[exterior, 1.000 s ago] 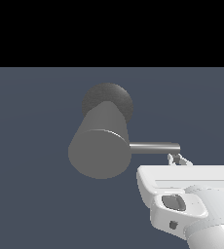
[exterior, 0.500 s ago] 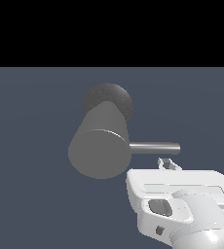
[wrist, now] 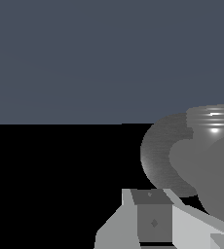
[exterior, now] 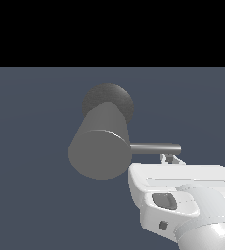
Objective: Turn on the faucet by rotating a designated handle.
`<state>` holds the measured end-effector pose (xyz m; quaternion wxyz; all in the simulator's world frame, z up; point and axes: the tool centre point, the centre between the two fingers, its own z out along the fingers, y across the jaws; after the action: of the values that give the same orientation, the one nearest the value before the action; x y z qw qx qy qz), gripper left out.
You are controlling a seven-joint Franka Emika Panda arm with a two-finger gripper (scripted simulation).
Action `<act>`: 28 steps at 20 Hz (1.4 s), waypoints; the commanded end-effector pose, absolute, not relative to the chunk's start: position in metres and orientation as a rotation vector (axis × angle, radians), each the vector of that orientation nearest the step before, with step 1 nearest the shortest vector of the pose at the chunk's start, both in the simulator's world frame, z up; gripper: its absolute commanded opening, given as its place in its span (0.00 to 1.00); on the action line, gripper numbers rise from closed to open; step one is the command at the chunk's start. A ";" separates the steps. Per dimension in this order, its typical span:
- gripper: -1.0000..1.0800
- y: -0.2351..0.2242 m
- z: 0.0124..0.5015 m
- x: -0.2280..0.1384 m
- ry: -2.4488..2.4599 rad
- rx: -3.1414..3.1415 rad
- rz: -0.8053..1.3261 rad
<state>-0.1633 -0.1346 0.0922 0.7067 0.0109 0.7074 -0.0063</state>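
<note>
Matte grey, thick cylindrical faucet: stood at the middle of the exterior view on a flat slate-blue surface, its flat round end face turned toward the camera and a darker grey round base behind it.

Shiny grey, thin straight metal rod handle: projected level from the cylinder toward the exterior view's right, free of any grip.

White robot claw: sat low in the exterior view's right, its broad white housing below the handle; small pale fingertips showed just under the rod's outer end, near it, contact not determinable. Whether the jaws stood apart or together could not be told.

Wrist view: the grey cylinder filled one side, with one grey finger in the foreground.
</note>
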 end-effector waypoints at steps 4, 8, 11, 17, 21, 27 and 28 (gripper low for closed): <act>0.00 -0.136 0.111 -0.163 1.571 0.024 -0.013; 0.00 -0.137 0.124 -0.163 1.571 0.024 -0.013; 0.00 -0.138 0.133 -0.163 1.571 0.024 -0.013; 0.00 -0.145 0.125 -0.165 1.602 0.031 -0.023; 0.00 -0.140 0.139 -0.164 1.597 0.030 -0.021; 0.00 -0.134 0.159 -0.163 1.589 0.028 -0.019; 0.00 -0.132 0.162 -0.163 1.587 0.028 -0.018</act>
<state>-0.1672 -0.1448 0.1419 0.6875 0.0183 0.7258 -0.0142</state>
